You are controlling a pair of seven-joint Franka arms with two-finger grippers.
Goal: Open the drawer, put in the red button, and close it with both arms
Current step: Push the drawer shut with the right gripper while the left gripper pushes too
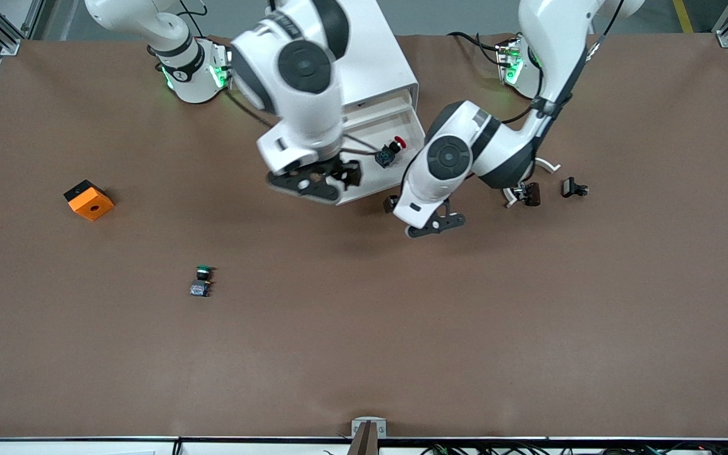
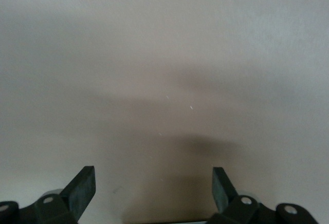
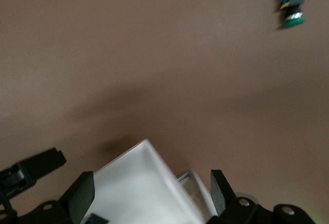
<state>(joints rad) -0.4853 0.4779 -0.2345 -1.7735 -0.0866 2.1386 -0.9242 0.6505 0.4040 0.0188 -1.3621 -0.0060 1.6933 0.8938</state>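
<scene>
the red button (image 1: 391,151) lies in the open drawer (image 1: 376,136). our right end effector (image 1: 323,183) hangs spread at the drawer's front, our left end effector (image 1: 433,226) spread over the desk (image 1: 402,328) beside it. we should set both flat against the front and push evenly.

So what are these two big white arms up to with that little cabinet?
The drawer of the white cabinet is pulled open, and the red button already lies inside it. The right end effector hangs open over the drawer's front edge, holding nothing. The left end effector, also open and empty, hovers over bare table beside the drawer. Closing it is what's left.
</scene>
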